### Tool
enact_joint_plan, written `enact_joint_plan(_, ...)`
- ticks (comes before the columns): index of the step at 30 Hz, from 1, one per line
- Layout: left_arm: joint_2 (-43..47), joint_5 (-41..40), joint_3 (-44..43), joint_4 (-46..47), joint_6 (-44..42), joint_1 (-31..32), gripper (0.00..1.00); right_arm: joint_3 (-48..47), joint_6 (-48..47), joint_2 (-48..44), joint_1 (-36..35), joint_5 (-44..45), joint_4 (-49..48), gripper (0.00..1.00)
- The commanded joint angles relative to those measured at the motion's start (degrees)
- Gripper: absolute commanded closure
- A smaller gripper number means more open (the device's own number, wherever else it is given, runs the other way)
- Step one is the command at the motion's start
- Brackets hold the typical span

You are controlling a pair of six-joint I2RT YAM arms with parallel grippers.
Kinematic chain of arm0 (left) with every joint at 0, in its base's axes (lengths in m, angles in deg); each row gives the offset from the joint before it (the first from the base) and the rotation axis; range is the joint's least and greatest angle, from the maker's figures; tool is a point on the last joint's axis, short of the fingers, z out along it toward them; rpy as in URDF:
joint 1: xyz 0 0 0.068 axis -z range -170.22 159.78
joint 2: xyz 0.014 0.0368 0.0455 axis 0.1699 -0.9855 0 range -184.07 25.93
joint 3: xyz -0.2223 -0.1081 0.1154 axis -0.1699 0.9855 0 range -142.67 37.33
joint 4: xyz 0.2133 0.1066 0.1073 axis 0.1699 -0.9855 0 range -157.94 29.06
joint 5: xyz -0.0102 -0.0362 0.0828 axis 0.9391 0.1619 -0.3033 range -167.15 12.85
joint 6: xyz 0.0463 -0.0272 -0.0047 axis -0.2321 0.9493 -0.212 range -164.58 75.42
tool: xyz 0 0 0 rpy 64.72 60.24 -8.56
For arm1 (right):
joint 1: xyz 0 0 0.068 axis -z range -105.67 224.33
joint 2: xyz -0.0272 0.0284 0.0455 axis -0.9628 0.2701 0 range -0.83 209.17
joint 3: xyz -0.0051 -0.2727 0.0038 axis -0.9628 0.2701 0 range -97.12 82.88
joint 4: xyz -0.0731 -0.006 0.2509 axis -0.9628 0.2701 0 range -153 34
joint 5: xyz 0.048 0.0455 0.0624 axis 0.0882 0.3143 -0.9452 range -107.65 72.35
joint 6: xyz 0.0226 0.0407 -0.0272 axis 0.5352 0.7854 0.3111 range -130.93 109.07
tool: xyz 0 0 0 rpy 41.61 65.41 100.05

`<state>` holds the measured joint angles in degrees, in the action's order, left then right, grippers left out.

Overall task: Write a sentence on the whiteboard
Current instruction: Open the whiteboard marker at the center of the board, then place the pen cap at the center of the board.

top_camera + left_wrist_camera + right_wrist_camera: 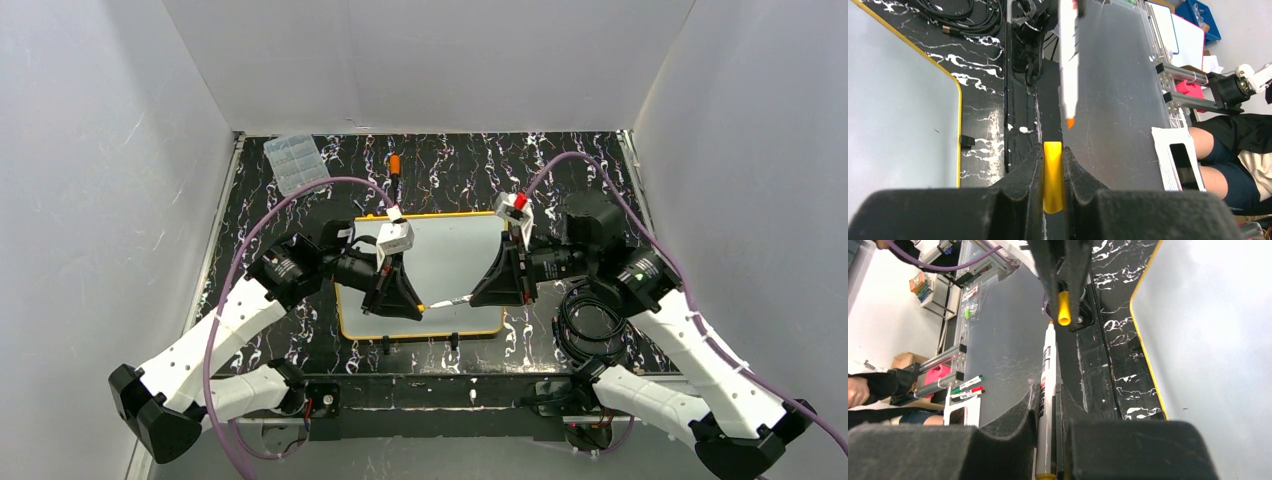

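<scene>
Holding the uncapped, orange-tipped white marker pen [1047, 385] clamped in the right jaws and a yellow plastic cap [1053, 175] clamped in the left jaws, the arms hung over the flat, white, yellow-rimmed whiteboard [450, 250] on the black marbled desk [450, 165]; no strokes showed, so all writing was judged left to do.

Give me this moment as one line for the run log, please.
left gripper: shut on yellow cap | right gripper: shut on marker, orange tip bare | whiteboard: no writing visible
</scene>
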<state>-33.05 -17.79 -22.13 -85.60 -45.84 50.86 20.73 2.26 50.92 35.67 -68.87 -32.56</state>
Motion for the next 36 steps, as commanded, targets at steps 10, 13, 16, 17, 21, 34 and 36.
enact_joint_plan(10, 11.1, -10.9, 1.3, -12.5, -3.1, -4.2, 1.00, -9.9, -5.1, -5.1, -0.1, 6.4, 9.6, 0.99)
enact_joint_plan(13, 17.6, -24.8, 3.0, -7.1, 3.9, -5.5, 1.00, -8.0, -3.2, -6.9, -0.1, 12.5, 6.3, 0.99)
enact_joint_plan(16, 22.0, -46.8, 3.1, -5.5, 9.1, -6.0, 1.00, -5.1, -1.1, -9.0, -0.1, 22.2, 1.3, 0.99)
enact_joint_plan(17, 22.0, -54.2, 2.4, -6.4, 10.7, -6.3, 1.00, -4.1, -0.8, -9.6, -0.1, 25.7, -0.2, 0.99)
enact_joint_plan(21, 18.3, -72.7, -1.6, -11.2, 15.1, -9.7, 1.00, -1.2, -1.6, -11.6, -0.1, 34.8, -3.8, 0.99)
enact_joint_plan(34, 10.8, -65.9, 10.5, -13.7, 33.2, -38.4, 1.00, 2.1, -2.5, -12.3, -0.1, 35.8, -11.8, 0.99)
enact_joint_plan(36, 11.0, -65.1, 15.0, -12.9, 36.2, -38.4, 1.00, 3.1, -2.8, -12.5, -0.1, 36.4, -12.4, 0.99)
